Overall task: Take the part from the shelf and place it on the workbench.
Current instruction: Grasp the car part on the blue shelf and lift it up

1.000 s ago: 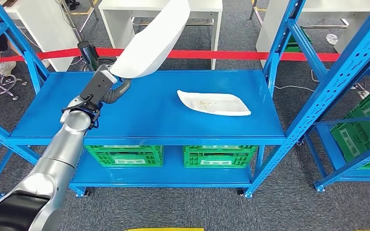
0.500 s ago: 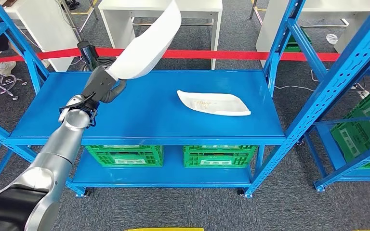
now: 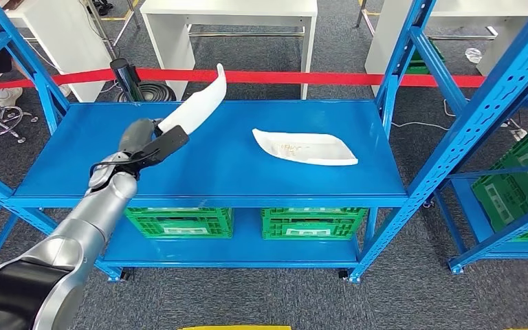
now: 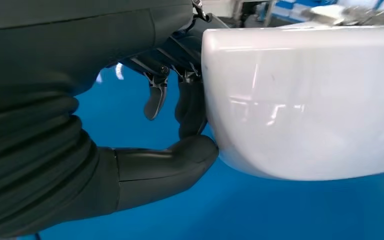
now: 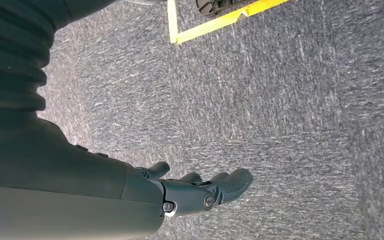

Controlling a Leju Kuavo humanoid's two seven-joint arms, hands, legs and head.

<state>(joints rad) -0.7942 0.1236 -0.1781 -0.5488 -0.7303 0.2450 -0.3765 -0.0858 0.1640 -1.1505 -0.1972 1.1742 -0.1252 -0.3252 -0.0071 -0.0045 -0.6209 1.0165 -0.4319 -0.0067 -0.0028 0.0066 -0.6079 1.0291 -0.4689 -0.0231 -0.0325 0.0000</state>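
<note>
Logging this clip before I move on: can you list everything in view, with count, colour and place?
held part: 1, white, gripped at its lower end by the left hand, tilted up over the workbench's left half
lying part: 1, white, flat on the workbench's right half
workbench: 1, blue, centre
crates: 2, green, on the workbench's lower shelf
shelf racks: blue, on both sides; more green crates in the right one
barrier tape: 1, red, behind the workbench
tables: white, beyond the tape
floor tape: yellow, on grey carpet
left hand: holds the part
right hand: hangs over carpet, fingers loosely extended, holding nothing
</note>
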